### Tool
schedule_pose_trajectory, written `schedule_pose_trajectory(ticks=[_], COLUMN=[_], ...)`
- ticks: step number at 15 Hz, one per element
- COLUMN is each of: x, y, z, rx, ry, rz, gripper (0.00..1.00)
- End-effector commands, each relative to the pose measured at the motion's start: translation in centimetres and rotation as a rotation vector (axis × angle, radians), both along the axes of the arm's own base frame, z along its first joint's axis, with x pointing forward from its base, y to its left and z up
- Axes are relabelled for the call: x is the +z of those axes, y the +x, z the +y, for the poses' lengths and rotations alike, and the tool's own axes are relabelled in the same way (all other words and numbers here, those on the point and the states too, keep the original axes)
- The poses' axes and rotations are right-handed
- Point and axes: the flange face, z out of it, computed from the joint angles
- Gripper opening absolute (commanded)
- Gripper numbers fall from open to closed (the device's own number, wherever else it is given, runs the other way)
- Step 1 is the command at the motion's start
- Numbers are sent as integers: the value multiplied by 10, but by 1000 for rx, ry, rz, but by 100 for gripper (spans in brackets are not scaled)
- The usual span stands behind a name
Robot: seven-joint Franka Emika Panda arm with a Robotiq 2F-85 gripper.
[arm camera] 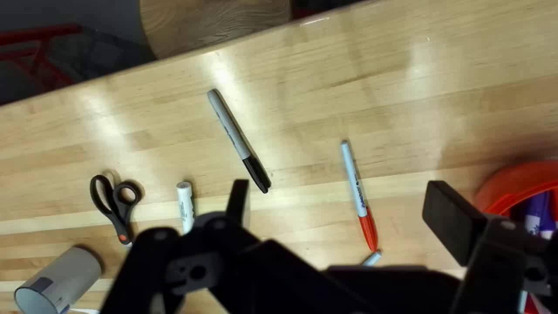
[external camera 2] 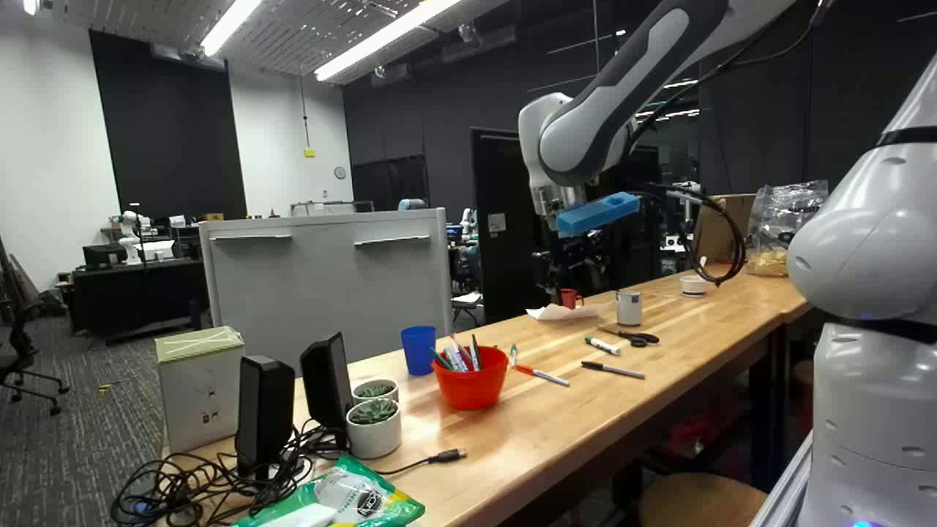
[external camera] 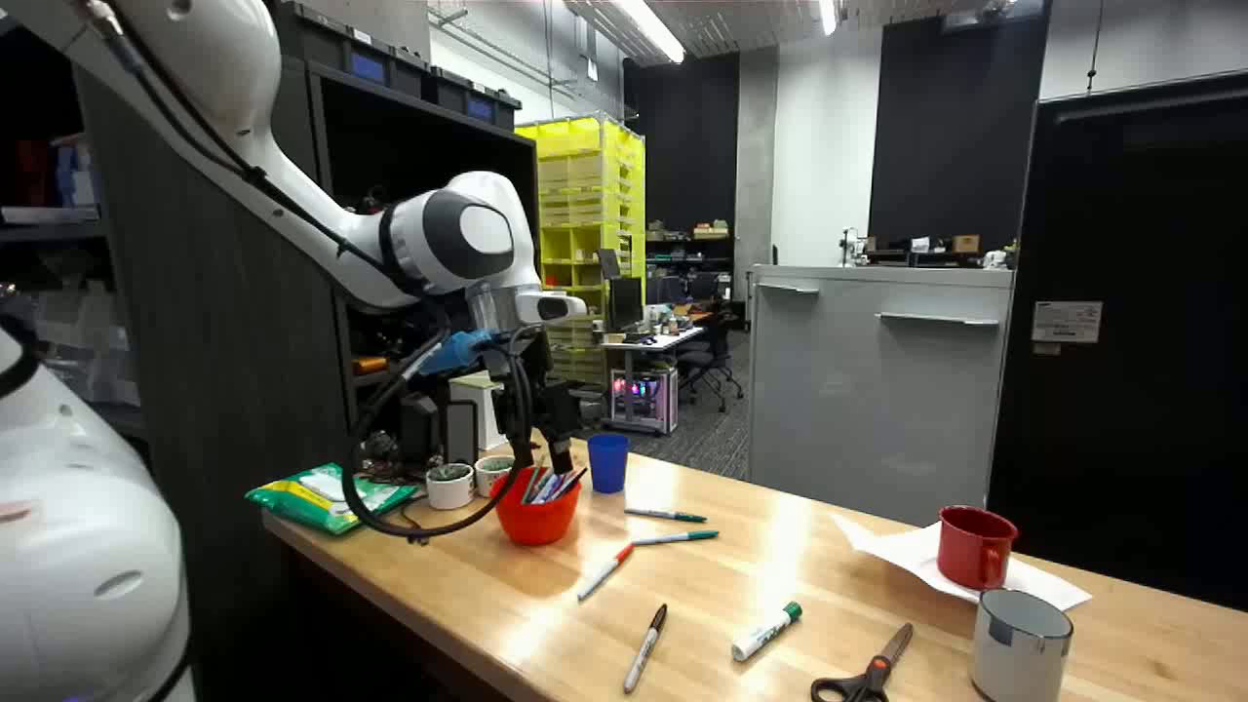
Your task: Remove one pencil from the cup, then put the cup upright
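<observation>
Over the wooden tabletop (arm camera: pixel 418 83), my pincer (arm camera: pixel 345 212) hangs spread wide, its two fingers (arm camera: pixel 452 220) well apart; the gap between them frames a red-capped marker (arm camera: pixel 356 187) lying on the wood below. Beyond the tabletop's edge, in my wrist view, I see a round stool seat (arm camera: pixel 213 26), and from that edge to the black-capped marker (arm camera: pixel 235 135) I have bare wood. More bare wood runs beside that edge toward the red-orange cup (external camera 2: pixel 472 386), which stands upright in both exterior views, clear of my fingers. Several pens and markers (external camera 2: pixel 457 359) lean in it. Near it stands a blue cup (external camera 2: pixel 419 351). Well apart from these, a dark red mug (external camera: pixel 973 551) stands on white paper (external camera: pixel 902 556), with a grey cup (external camera: pixel 1019 651) near it. Two white pots (external camera 2: pixel 375 437) hold small green plants (external camera 2: pixel 372 410).
</observation>
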Motion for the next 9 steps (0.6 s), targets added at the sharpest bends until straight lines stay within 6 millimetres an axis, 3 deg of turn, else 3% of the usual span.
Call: schedule_pose_trajectory(ticks=[1,6,9], x=[0,-1,-3], y=[0,0,-2], z=[0,3,23], rx=[0,-4,-43], ry=[0,6,47], rz=[1,1,-12], gripper=[100,100,100])
